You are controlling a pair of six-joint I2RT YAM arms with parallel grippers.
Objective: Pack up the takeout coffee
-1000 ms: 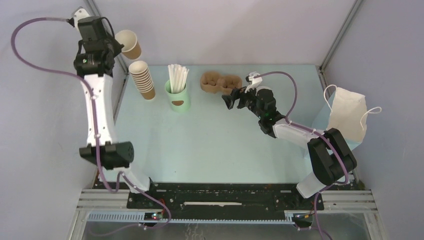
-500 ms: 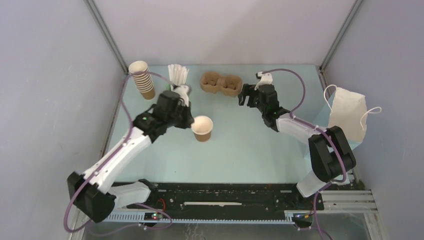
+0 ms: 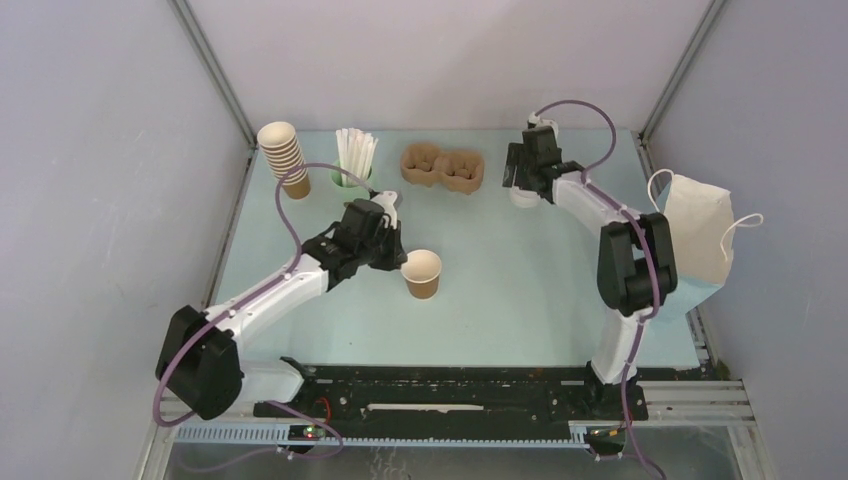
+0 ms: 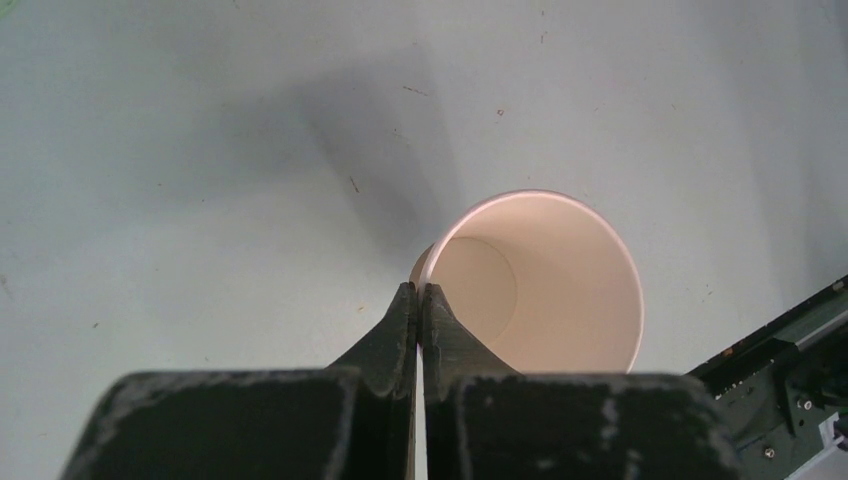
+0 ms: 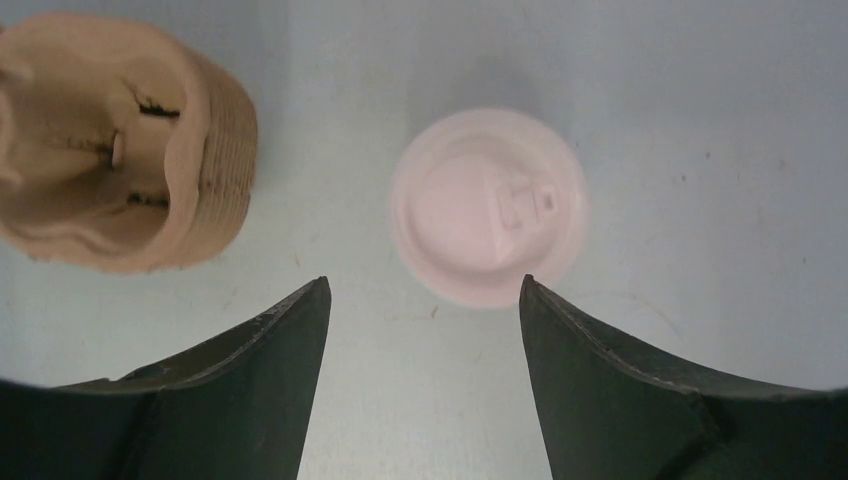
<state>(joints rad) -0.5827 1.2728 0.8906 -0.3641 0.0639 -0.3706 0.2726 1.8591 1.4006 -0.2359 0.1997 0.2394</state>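
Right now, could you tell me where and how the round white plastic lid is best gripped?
Across its outer rim, from straight above, I'd judge: the round white plastic lid lies flat on the table, apart from the brown pulp carrier, below the open right gripper.

The left gripper (image 3: 403, 262) has carried the paper cup (image 3: 422, 273) from high at the rear left corner down to mid-table, mouth up. The right gripper (image 3: 520, 186) has swung from the front of the cup carrier (image 3: 443, 166) to the white lid (image 5: 488, 205) beside it.

Mint-green cup of white straws (image 3: 350, 163). Just left: stack of lidless brown cups (image 3: 284, 158). Right: pulp carrier (image 3: 443, 167). Well right: white paper bag (image 3: 698, 225).
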